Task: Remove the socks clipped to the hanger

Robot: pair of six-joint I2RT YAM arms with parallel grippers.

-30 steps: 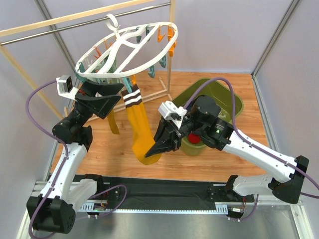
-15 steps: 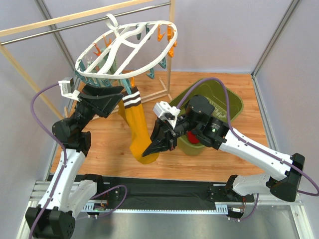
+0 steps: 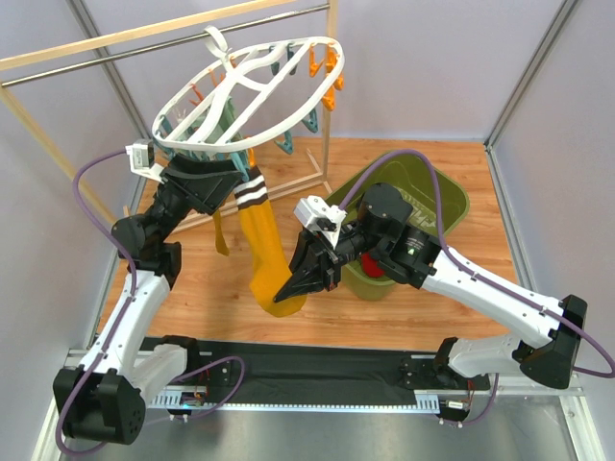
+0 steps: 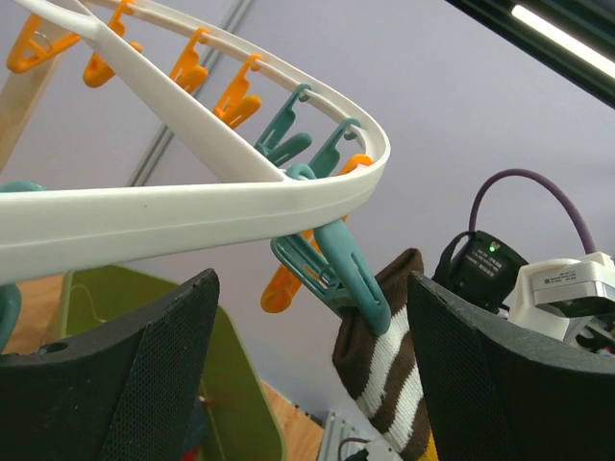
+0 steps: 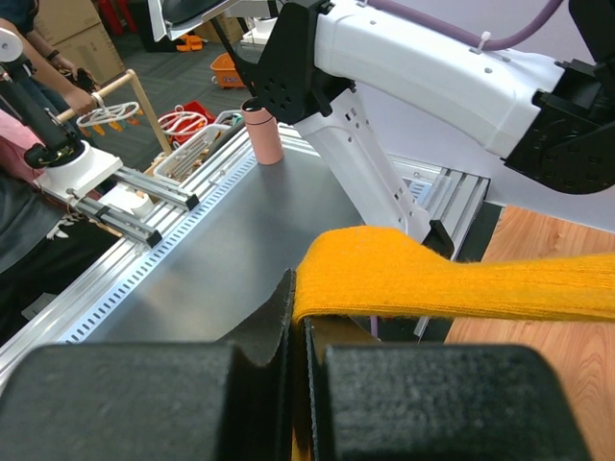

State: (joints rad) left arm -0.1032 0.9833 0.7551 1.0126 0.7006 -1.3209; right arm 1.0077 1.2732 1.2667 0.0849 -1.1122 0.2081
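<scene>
The wood-and-metal rail frame (image 3: 96, 43) stands over the far left corner of the counter (image 3: 192, 298). The white oval hanger (image 4: 192, 216) hangs from it, tilted, with its left rim lower than its right. A green bin (image 3: 450, 197) sits against the far right corner, and bare wood shows between it and the left edge. A mustard sock (image 3: 264, 240) with a brown-and-white striped cuff hangs from the hanger's near rim over the middle of the counter, just left of the bin. Its toe end is pulled toward the near edge. The right gripper (image 3: 288, 291) has its jaws clamped on that toe end, raised well above the counter. The left gripper (image 3: 216, 181) is raised just under the hanger's rim, jaws wide apart with nothing between the pads, right beside the cuff. A teal clip (image 4: 356, 279) pinches the cuff, with orange clips along the rim beyond it.
</scene>
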